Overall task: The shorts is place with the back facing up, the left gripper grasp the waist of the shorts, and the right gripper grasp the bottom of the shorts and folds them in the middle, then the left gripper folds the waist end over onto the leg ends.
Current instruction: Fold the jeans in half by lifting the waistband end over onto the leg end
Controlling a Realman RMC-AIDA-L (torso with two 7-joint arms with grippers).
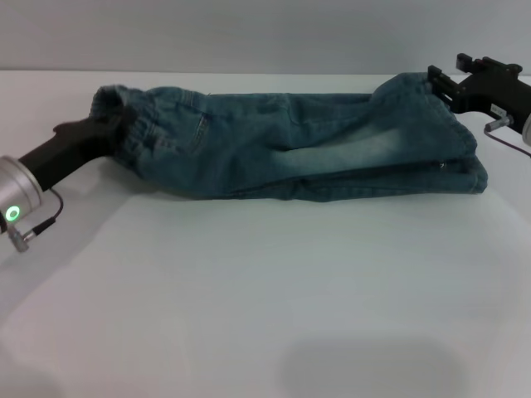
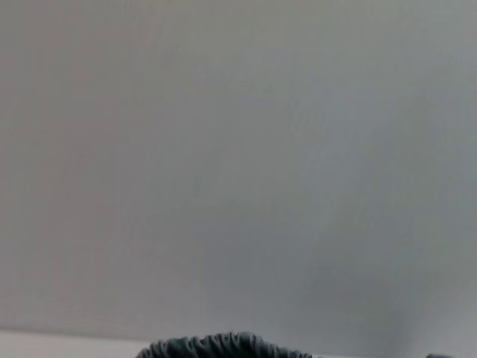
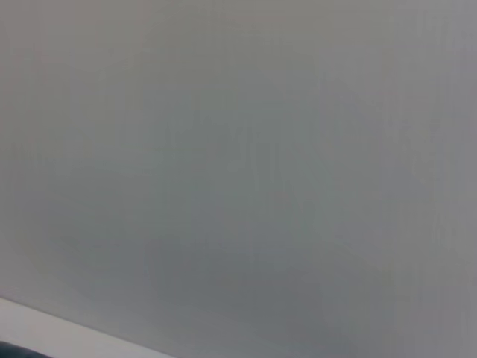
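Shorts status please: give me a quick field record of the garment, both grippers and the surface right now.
shorts: folded lengthwise into a long strip, lying across the far part of the table
waist of the shorts: at the robot's left end, puckered band bunched
leg ends: at the robot's right end
left gripper: at the waist, touching the fabric
right gripper: at the leg ends' far corner
table: white

White table (image 1: 249,290) before a plain grey wall (image 1: 249,33).
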